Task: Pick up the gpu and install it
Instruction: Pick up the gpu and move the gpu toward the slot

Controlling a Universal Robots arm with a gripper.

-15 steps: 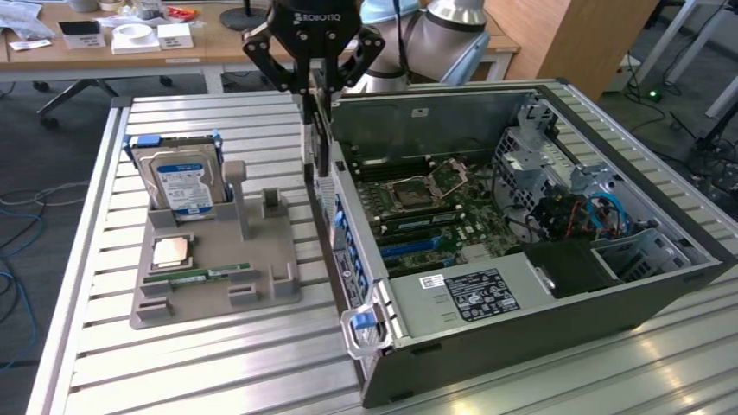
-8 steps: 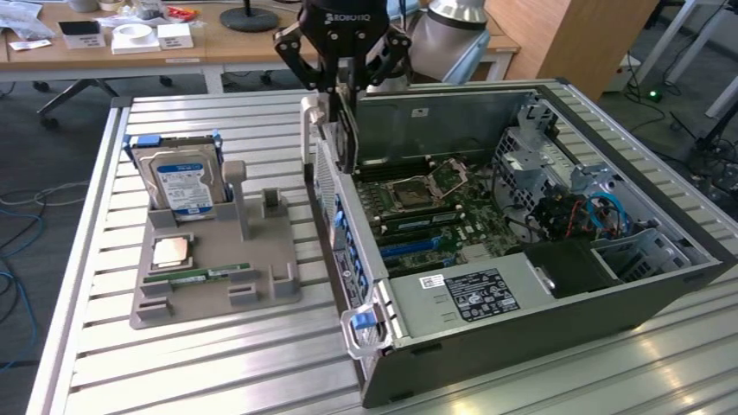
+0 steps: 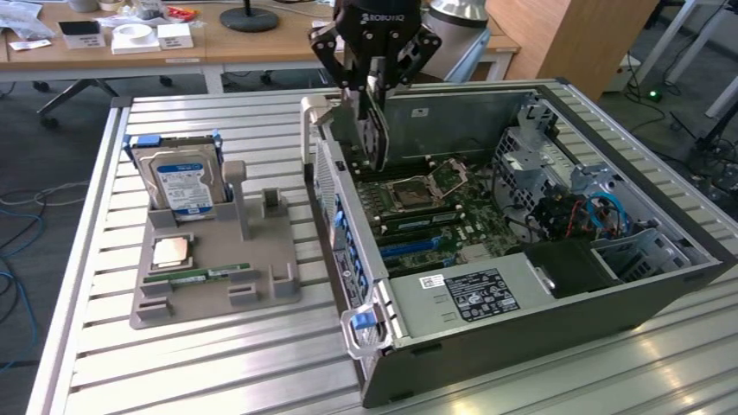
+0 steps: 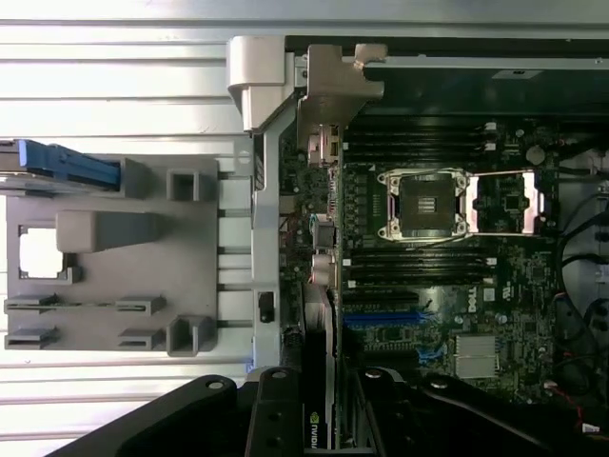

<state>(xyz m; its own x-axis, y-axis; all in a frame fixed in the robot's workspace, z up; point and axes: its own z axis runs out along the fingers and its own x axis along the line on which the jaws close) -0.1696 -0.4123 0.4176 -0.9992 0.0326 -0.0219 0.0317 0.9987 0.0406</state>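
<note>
I see the gripper (image 3: 372,86) at the upper centre of the exterior view, pointing straight down over the open case (image 3: 576,294). The fingers (image 4: 276,419) are closed on the gpu (image 3: 375,134), clamping its upper edge from both sides, with no visible gap between pad and card. The gpu hangs upright and edge-on below the gripper, a thin dark slab. It is inside the case opening, just beside the rear wall on the exterior view's left side of the case. Its lower edge is above the motherboard (image 3: 450,216), close to the socket (image 3: 410,194). I cannot tell whether the edge touches the board or a slot. In the wrist view, the card runs from between the fingers toward the blue slots (image 4: 385,319), and its printed face shows next to one finger. The case lies on its side on the slatted desk (image 3: 173,372) with the open side facing up. To the exterior view's left of the case, well apart from the gripper, a grey holder (image 3: 207,294) rests on the desk. A hard drive (image 3: 179,186) with a blue label stands upright in the holder's far slot. A square chip (image 3: 173,251) lies flat in a recess in front of it, and a green memory stick (image 3: 213,275) lies nearer the front edge.
</note>
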